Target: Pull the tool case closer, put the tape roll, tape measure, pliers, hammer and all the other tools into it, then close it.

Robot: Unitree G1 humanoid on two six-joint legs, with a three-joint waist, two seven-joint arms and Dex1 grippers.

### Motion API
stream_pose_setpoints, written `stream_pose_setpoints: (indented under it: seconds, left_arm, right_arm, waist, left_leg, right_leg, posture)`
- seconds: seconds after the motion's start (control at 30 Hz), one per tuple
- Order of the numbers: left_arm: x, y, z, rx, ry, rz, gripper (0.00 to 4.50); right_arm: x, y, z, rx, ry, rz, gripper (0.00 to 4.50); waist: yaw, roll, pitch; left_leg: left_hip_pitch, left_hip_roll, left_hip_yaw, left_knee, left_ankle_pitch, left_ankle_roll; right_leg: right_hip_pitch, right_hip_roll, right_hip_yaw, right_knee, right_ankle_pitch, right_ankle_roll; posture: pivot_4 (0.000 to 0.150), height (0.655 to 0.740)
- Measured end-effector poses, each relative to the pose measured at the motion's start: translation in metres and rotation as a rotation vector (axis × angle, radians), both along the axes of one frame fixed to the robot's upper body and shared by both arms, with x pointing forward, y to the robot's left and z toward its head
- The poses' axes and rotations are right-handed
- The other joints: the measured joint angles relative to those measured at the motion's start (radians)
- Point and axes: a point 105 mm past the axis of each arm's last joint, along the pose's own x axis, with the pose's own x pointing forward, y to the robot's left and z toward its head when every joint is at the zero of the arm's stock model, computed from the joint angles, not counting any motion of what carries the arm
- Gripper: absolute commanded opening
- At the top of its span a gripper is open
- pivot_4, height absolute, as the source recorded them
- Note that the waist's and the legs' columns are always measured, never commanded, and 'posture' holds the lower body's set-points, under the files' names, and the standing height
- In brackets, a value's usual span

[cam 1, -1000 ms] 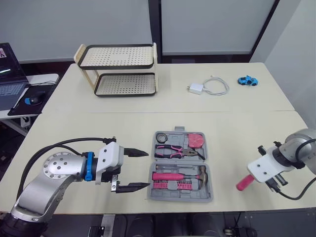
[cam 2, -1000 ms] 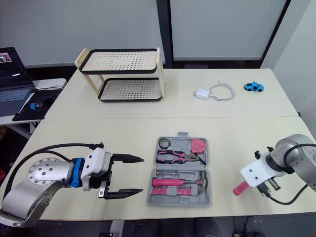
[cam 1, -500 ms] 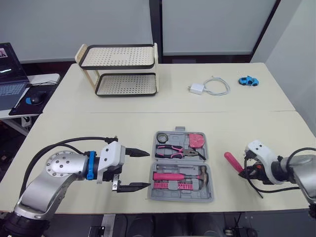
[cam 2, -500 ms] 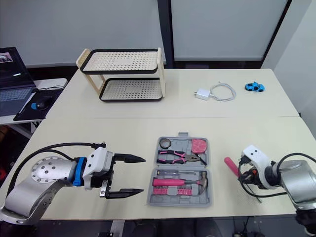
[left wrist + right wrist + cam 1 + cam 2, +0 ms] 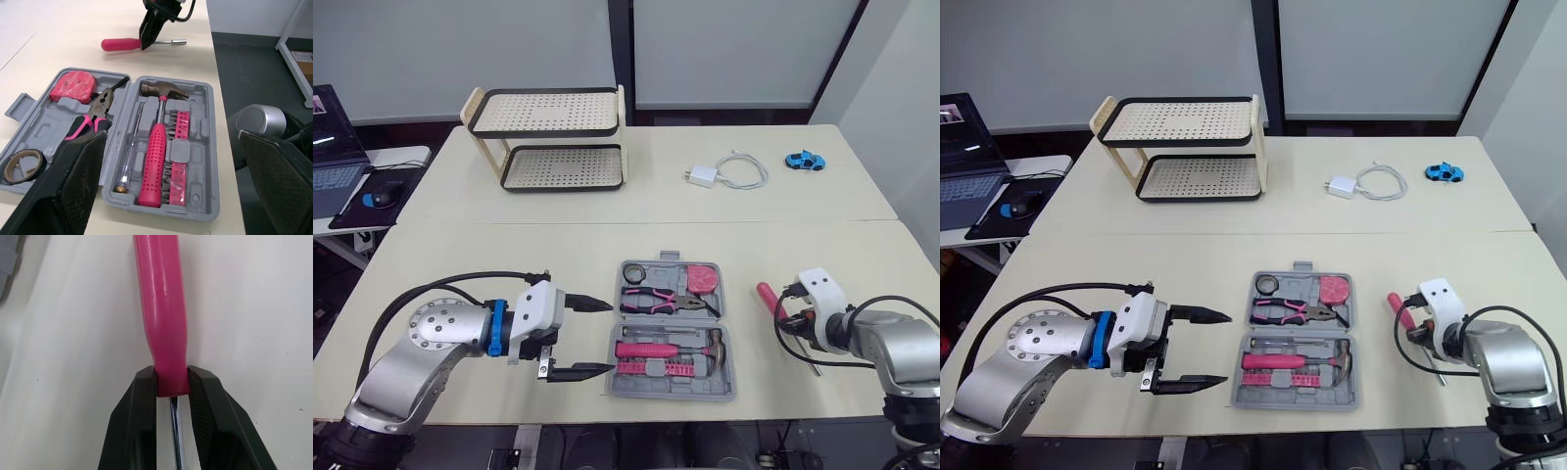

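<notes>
I am looking at a big pale counter (image 5: pixel 460 255) with things spread over it. Think of the grey tool case (image 5: pixel 203 127) as the middle of a clock. Far away at 11 o'clock stands a two-level rack (image 5: pixel 548 137), well apart from the work. The case lies near the front edge, opened out flat, so tools can drop into their shaped beds. I think it is close enough for both arms to reach. At 9 o'clock, just beside the case, the left jaws are spread wide with nothing in them, and they point at the case. My guess is that they wait there to steady it, or to fold it shut later. Inside, the hammer (image 5: pixel 671 348) lies in the near half with its pink handle toward 9 o'clock. The pliers (image 5: pixel 666 301) lie in the far half. At 3 o'clock, near the case but not touching it, is a pink screwdriver (image 5: pixel 771 299), the one tool I can see outside. The right jaws are pinched shut on it, just where the pink handle ends and the metal rod starts. It is low by the counter, and I cannot tell if it is lifted. The red tape measure (image 5: pixel 703 278) sits in the case's corner at 1 o'clock, and the tape roll (image 5: pixel 636 275) in the corner at 11 o'clock. Far off at 1 o'clock lie a white charger (image 5: pixel 702 176) with its cable and a tiny blue toy car (image 5: pixel 803 160). Those are not tools, so I think they stay out.
</notes>
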Motion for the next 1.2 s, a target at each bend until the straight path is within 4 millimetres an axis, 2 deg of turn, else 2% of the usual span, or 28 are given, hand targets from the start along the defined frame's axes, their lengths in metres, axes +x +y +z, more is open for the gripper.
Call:
stream_pose_setpoints:
  seconds: [0.33, 0.37, 0.43, 0.53, 0.67, 0.8, 0.87, 0.97, 1.03, 1.2]
  left_arm:
    - [0.0, -0.003, 0.0, 0.003, 0.001, -0.014, 4.5]
    - [0.0, -0.003, 0.0, 0.003, 0.001, -0.014, 4.5]
    - [0.0, -0.003, 0.0, 0.003, 0.001, -0.014, 4.5]
    - [0.0, -0.003, -0.001, 0.003, 0.003, -0.014, 4.5]
    - [-0.001, 0.0, -0.003, 0.003, 0.013, -0.004, 4.5]
    - [0.003, 0.011, -0.002, 0.012, 0.012, 0.032, 4.5]
    - [0.003, 0.016, -0.002, 0.011, 0.015, 0.045, 4.5]
    - [0.002, 0.019, -0.003, 0.009, 0.019, 0.052, 4.5]
    - [0.003, 0.021, -0.004, 0.007, 0.018, 0.066, 4.5]
    - [0.004, 0.028, -0.007, 0.004, 0.022, 0.092, 4.5]
  right_arm:
    - [0.004, 0.004, -0.001, 0.046, 0.006, -0.115, 0.6]
    - [0.004, 0.004, -0.001, 0.046, 0.005, -0.116, 1.32]
    - [0.004, 0.006, -0.001, 0.055, 0.004, -0.108, 1.85]
    - [0.002, 0.007, 0.001, 0.064, -0.006, -0.088, 2.95]
    - [-0.005, -0.001, 0.013, 0.045, -0.038, -0.034, 4.35]
    - [-0.015, -0.015, 0.032, 0.017, -0.088, 0.069, 4.35]
    - [-0.023, -0.019, 0.039, -0.012, -0.123, 0.176, 4.35]
    - [-0.026, -0.016, 0.046, -0.042, -0.216, 0.326, 4.35]
    - [-0.034, -0.013, 0.042, -0.021, -0.218, 0.401, 4.35]
    - [-0.029, -0.014, 0.036, 0.034, -0.245, 0.315, 4.43]
  waist:
    - [0.0, 0.0, 0.0]
    - [0.0, 0.0, 0.0]
    - [-0.001, 0.0, 0.0]
    - [0.0, 0.0, 0.0]
    - [0.0, 0.0, 0.0]
    - [0.002, 0.0, 0.0]
    - [0.002, 0.0, 0.0]
    - [0.002, 0.0, 0.0]
    - [0.0, 0.0, 0.0]
    - [0.0, 0.0, 0.0]
  left_leg:
    - [0.0, 0.0, 0.0, 0.0, 0.0, 0.0]
    - [0.0, 0.0, 0.0, 0.0, 0.0, 0.0]
    - [0.0, 0.0, 0.0, 0.0, 0.0, 0.0]
    - [0.0, 0.0, 0.0, 0.0, 0.0, 0.0]
    - [0.0, 0.0, 0.0, 0.0, 0.0, 0.0]
    - [0.0, -0.001, 0.0, 0.0, 0.0, 0.0]
    - [0.0, 0.0, 0.001, 0.0, 0.0, 0.0]
    - [0.0, 0.0, 0.003, 0.0, 0.0, 0.0]
    - [0.001, 0.0, 0.003, 0.0, 0.0, 0.0]
    - [0.001, 0.001, 0.001, 0.0, 0.0, 0.0]
  right_leg:
    - [0.0, 0.0, 0.0, 0.0, 0.0, 0.0]
    - [0.0, 0.0, 0.0, 0.0, 0.0, 0.0]
    - [0.0, 0.0, 0.0, 0.0, 0.0, 0.0]
    - [0.0, 0.0, 0.0, 0.0, 0.0, 0.0]
    - [0.0, 0.0, 0.0, 0.0, 0.0, 0.0]
    - [0.0, 0.0, -0.001, -0.001, 0.0, 0.0]
    - [0.001, 0.0, -0.001, -0.001, 0.0, 0.0]
    - [0.001, 0.0, -0.001, -0.001, 0.0, 0.0]
    - [0.001, 0.0, -0.001, 0.0, 0.0, 0.0]
    - [0.001, 0.0, 0.0, 0.0, 0.0, 0.0]
  posture:
    - [0.15, 0.74]
    - [0.15, 0.74]
    - [0.15, 0.74]
    - [0.15, 0.74]
    - [0.15, 0.74]
    - [0.15, 0.74]
    - [0.15, 0.74]
    - [0.15, 0.74]
    - [0.15, 0.74]
    - [0.15, 0.74]
